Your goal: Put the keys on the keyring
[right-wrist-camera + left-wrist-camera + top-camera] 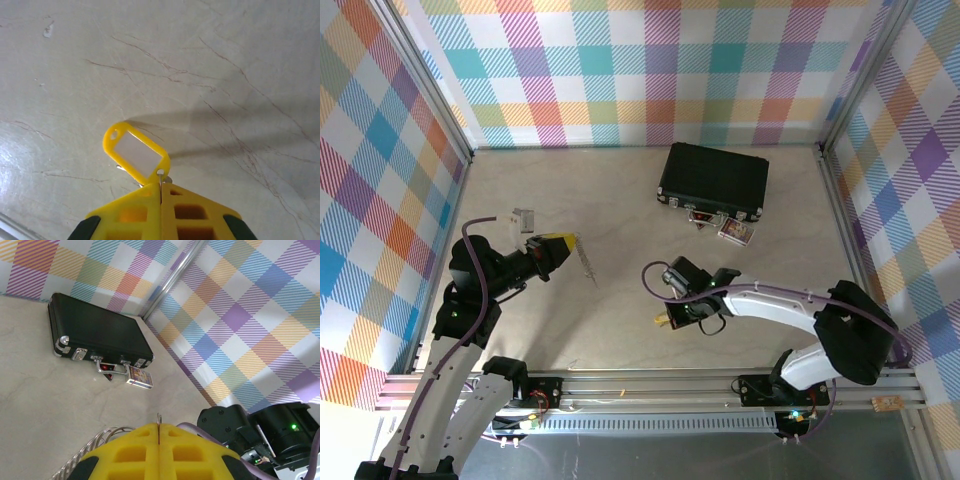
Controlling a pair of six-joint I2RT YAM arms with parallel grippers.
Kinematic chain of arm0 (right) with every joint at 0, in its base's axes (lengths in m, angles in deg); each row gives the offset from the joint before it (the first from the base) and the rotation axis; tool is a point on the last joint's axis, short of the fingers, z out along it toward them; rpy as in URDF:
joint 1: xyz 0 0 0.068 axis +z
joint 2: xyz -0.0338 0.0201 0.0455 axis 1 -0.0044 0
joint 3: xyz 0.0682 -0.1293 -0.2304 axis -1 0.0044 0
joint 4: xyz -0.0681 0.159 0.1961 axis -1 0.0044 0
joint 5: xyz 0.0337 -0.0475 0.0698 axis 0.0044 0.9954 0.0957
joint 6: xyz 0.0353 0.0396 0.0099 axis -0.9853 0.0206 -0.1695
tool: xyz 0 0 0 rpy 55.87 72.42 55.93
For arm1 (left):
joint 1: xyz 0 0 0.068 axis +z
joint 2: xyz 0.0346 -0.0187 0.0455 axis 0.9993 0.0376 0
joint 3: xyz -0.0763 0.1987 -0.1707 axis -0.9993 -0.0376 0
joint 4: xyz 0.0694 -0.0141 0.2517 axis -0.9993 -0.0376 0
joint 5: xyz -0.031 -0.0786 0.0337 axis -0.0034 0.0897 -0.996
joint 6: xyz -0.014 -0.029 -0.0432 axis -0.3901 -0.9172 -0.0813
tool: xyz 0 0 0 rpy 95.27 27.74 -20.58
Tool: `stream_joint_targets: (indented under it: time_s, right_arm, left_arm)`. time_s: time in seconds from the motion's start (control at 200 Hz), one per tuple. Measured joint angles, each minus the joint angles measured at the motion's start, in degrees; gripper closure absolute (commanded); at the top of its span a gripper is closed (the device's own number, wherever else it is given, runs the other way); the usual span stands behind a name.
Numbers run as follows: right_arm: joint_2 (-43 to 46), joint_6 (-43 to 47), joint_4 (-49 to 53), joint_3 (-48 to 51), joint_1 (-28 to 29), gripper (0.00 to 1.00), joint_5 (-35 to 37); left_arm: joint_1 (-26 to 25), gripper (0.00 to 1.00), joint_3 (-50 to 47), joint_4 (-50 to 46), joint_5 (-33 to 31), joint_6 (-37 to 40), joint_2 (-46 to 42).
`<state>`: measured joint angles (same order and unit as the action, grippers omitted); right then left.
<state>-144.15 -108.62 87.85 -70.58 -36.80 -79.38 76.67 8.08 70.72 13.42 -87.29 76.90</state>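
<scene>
Nearest the arm bases, the right tool (669, 316) (160, 186) is low over the pale marbled counter (620, 200) (240, 60). Its yellow fingers are pressed together, pinching the small metal eyelet at one end of a yellow plastic key tag with a white label window (136, 152). The tag lies flat on the counter or just above it, pointing away from the fingertips. Bits of silvery metal (120, 168) poke out beneath its edge; whether they are a key I cannot tell.

Farther back and to the left, the left tool (565, 242) (159, 427) is also fully closed. A thin metal edge stands up in the seam between its fingertips. The thin grey metal keyring (588, 264) (102, 439) curves out beside the fingers and runs on towards the near right in the overhead view.

Just behind that tool is the arm's own small pale wrist camera.

Farthest off, near the back right, a flat black rectangular case with silver fittings (713, 180) (100, 332) lies shut. A printed card tag (735, 232) (140, 376) rests at its handle.
</scene>
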Motion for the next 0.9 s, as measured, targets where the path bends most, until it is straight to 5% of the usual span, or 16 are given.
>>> stream_joint_targets:
  time_s: [0.455, 0.9]
  right_arm:
    - [-15.43, 9.07, 21.57, -17.00, -1.46, 1.00, 0.02]
    - [-20.55, 13.66, 26.43, -20.11, -2.75, 0.99, 0.07]
  left_arm:
    - [0.00, 1.00, 0.00, -0.09, -0.02, 0.26, -0.50]
    - [0.00, 1.00, 0.00, -0.09, -0.02, 0.24, -1.77]
